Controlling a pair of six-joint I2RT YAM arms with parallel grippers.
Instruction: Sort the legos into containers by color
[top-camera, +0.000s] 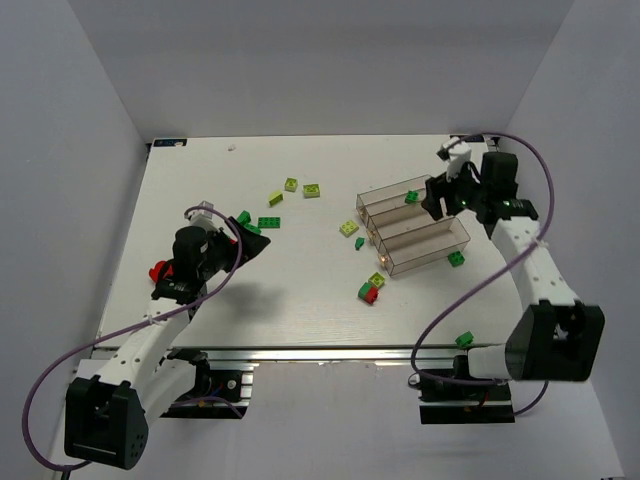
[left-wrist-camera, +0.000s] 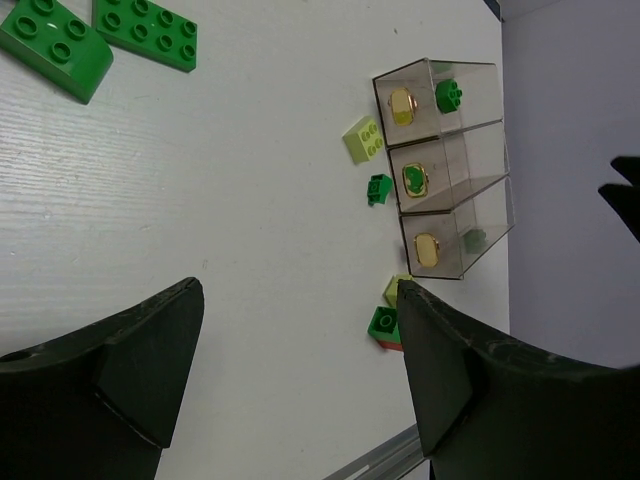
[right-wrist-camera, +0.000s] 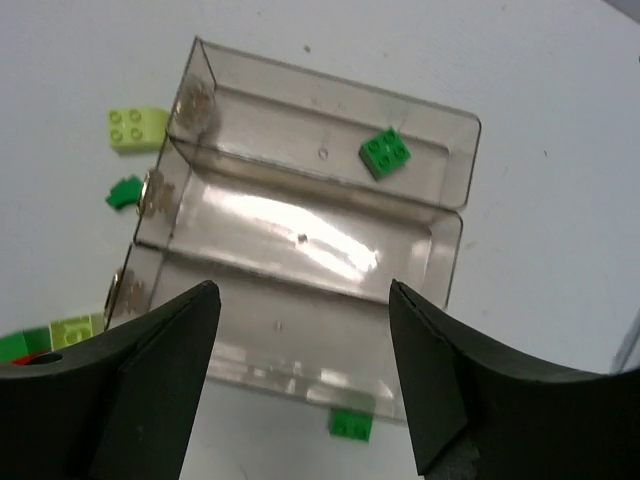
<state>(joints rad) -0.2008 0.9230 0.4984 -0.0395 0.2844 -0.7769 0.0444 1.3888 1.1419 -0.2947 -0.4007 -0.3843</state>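
The three joined clear smoky bins stand right of centre. A dark green brick lies in the far bin and shows in the right wrist view. My right gripper is open and empty above the bins. My left gripper is open and empty, above bare table just near of a dark green brick and a dark green plate. Loose lime bricks lie behind them. A lime brick and a small green brick lie by the bins' left end.
A green-on-red stack with a lime brick lies near the bins' front corner. A green brick lies beside the near bin, also in the right wrist view. A red piece lies under the left arm. One green brick sits at the table's front edge.
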